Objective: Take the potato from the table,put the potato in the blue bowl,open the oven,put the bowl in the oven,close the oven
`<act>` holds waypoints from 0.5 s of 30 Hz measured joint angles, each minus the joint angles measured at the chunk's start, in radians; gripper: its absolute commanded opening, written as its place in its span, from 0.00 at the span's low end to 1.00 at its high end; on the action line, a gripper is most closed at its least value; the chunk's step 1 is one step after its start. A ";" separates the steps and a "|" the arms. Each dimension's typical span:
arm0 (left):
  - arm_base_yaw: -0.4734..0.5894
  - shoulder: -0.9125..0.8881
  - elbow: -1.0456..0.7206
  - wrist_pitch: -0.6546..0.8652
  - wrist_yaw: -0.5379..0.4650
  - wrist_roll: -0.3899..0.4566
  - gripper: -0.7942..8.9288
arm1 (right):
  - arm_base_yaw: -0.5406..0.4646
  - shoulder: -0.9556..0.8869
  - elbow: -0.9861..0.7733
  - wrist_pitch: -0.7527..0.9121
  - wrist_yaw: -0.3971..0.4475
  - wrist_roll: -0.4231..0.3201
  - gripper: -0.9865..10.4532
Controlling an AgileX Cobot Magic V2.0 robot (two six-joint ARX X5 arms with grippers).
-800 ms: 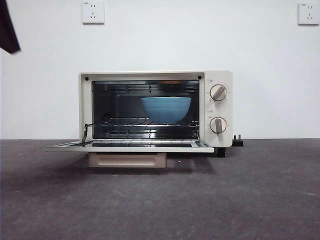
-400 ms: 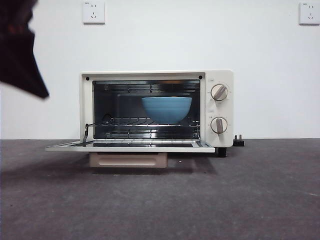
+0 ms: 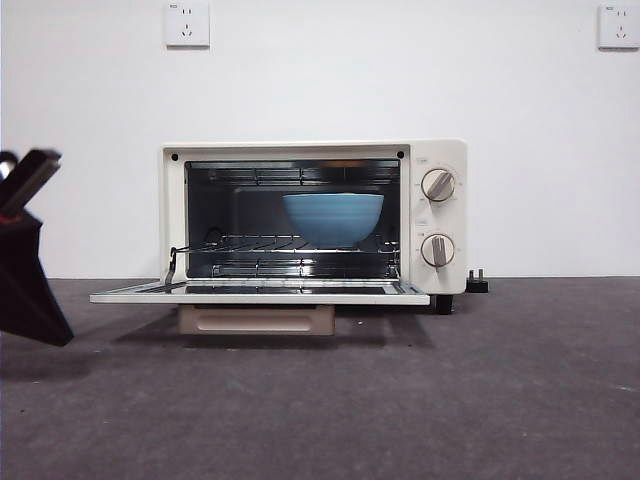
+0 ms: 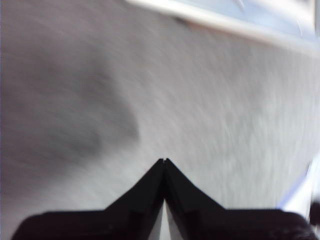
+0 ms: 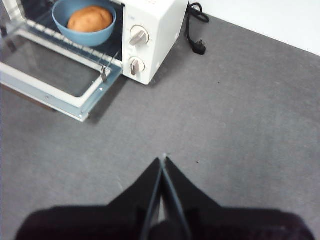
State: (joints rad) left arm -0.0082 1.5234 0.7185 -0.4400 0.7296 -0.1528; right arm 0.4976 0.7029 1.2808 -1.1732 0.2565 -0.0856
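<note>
The cream-white oven [image 3: 313, 218] stands at the back of the table [image 3: 400, 400] with its glass door [image 3: 260, 293] folded down flat. On the wire rack inside sits the blue bowl [image 3: 333, 218]. The right wrist view looks down into the bowl [image 5: 84, 21] and shows the orange-tan potato [image 5: 90, 18] lying in it. My left gripper [image 4: 164, 161] is shut and empty, low over the table near the door's edge [image 4: 220, 22]; in the front view it is the dark shape [image 3: 25, 250] at the left edge. My right gripper [image 5: 163, 160] is shut and empty, well back from the oven [image 5: 150, 30].
A black power cord and plug [image 5: 195, 30] lie on the table beside the oven's knob side; the plug [image 3: 476, 283] shows by its foot. Two wall sockets [image 3: 187, 24] sit high on the white wall. A beige tray [image 3: 256, 319] lies under the door.
The dark arm at the left edge has come down from the top corner to just above the table, left of the open door. Oven, bowl and door have not moved.
</note>
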 measured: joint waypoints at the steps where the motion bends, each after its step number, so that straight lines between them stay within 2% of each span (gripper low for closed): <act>1: 0.010 0.000 -0.004 0.025 0.000 -0.024 0.07 | 0.000 -0.016 0.000 0.001 -0.003 0.013 0.08; 15: 0.080 0.003 -0.004 0.319 -0.050 -0.357 0.07 | 0.000 -0.060 0.000 -0.045 -0.015 0.106 0.08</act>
State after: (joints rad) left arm 0.0719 1.5265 0.7143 -0.1207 0.6796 -0.5098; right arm 0.4976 0.6426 1.2808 -1.2186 0.2417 0.0208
